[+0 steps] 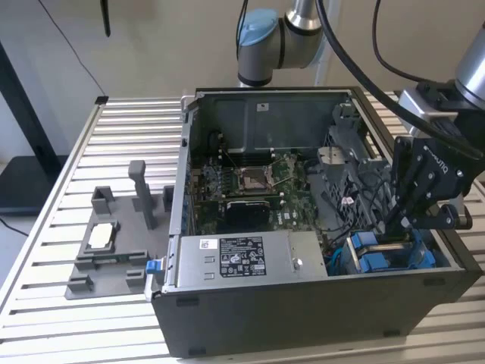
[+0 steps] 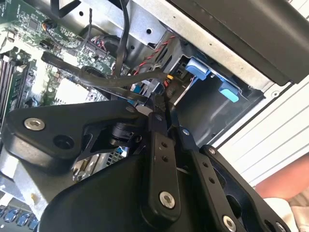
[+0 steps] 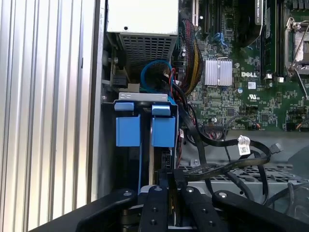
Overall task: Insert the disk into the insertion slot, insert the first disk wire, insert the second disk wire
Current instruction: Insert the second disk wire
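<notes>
Black pincer point(image 1: 399, 221) lowered into the open computer case point(image 1: 303, 318) at the exterior view's right, fingers point(image 3: 159, 193) drawn together on a flat black cable point(image 3: 227, 166) just above the insertion slot point(image 3: 145, 104). Blue-framed disk point(image 3: 163, 131) seated upright in that slot. Beyond, green motherboard point(image 1: 250, 182); slatted metal counter point(image 1: 136, 129) underneath.

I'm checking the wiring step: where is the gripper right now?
In the exterior view the gripper is at the right end of the open computer case, low inside it, just above the blue drive carriers and right of the motherboard.
</notes>
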Controlling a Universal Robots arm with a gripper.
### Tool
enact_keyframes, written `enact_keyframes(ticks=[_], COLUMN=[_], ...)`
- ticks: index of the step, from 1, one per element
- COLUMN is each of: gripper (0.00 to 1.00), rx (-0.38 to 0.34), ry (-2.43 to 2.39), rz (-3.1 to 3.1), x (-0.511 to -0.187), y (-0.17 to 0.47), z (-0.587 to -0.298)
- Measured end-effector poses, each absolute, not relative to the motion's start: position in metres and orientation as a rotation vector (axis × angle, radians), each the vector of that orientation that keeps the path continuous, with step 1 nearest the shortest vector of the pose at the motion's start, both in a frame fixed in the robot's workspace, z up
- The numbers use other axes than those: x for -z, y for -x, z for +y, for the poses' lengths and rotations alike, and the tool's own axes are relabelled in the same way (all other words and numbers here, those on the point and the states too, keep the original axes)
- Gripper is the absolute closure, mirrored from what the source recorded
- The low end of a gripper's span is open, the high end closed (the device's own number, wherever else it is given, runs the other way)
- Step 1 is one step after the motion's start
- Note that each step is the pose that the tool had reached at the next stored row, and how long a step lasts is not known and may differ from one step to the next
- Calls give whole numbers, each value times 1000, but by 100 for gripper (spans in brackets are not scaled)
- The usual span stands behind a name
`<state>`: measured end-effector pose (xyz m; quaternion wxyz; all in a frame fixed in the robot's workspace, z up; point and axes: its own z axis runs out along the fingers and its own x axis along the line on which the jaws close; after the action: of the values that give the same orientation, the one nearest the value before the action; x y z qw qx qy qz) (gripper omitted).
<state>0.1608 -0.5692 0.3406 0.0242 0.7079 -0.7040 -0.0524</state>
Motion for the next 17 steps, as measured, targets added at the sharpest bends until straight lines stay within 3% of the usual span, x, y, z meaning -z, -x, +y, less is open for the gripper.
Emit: enact_keyframes(ticks=[17], gripper=[84], rx=[174], ry=[-2198], rz=[-2184], x=[-338], y=[-161], z=[-570])
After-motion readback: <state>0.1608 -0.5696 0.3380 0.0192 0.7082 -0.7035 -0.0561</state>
